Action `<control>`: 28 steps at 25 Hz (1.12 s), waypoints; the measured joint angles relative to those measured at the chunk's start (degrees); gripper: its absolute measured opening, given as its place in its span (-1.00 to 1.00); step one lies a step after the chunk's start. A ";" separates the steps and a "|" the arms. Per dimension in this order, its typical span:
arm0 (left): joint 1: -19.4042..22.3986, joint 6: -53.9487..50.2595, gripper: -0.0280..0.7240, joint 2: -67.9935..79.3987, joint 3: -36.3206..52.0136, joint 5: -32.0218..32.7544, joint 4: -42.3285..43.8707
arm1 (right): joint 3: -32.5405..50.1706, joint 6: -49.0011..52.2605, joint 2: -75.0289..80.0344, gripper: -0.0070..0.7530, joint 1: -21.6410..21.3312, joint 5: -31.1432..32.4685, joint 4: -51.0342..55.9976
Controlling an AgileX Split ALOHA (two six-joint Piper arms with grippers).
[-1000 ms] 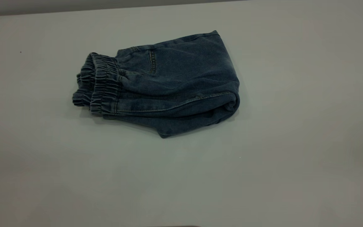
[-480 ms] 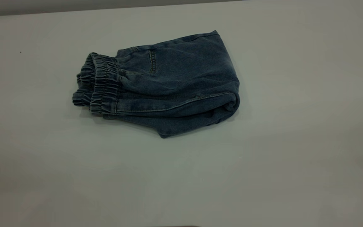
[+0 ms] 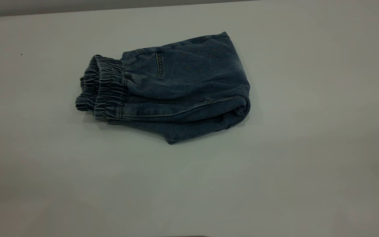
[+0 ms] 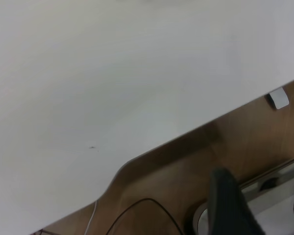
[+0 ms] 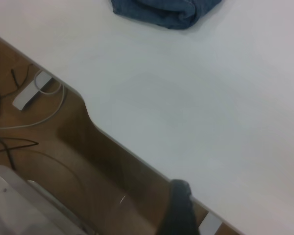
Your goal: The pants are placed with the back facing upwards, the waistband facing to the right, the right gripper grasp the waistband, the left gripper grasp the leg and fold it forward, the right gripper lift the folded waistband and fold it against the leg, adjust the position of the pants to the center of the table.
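Observation:
The blue denim pants (image 3: 176, 85) lie folded into a compact bundle near the middle of the grey table (image 3: 275, 171). Their elastic waistband (image 3: 105, 87) points left and the folded edge (image 3: 242, 102) points right. One rounded corner of the pants (image 5: 166, 12) shows in the right wrist view, far across the table. Neither arm appears in the exterior view. My left gripper (image 4: 262, 200) hangs open beyond the table's edge, over the floor, with nothing between its fingers. My right gripper (image 5: 180, 210) shows only as a dark shape at the table's edge.
Beyond the table edge (image 5: 88, 115) lies brown floor with cables (image 5: 19, 142) and a white power strip (image 5: 32, 93). A small white block (image 4: 279, 98) sits on the floor past the table's other edge (image 4: 137, 159).

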 joint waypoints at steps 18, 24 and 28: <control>20.05 0.30 -0.11 -8.23 0.00 0.17 -0.13 | 0.21 0.00 -11.78 0.34 -32.24 0.19 0.68; 21.32 0.37 -0.11 -14.23 0.00 0.34 -0.13 | 0.21 0.00 -12.33 0.34 -32.30 0.20 0.68; 21.32 0.37 -0.11 -18.15 0.00 0.67 -0.13 | 0.21 0.00 -12.33 0.34 -32.30 0.20 0.68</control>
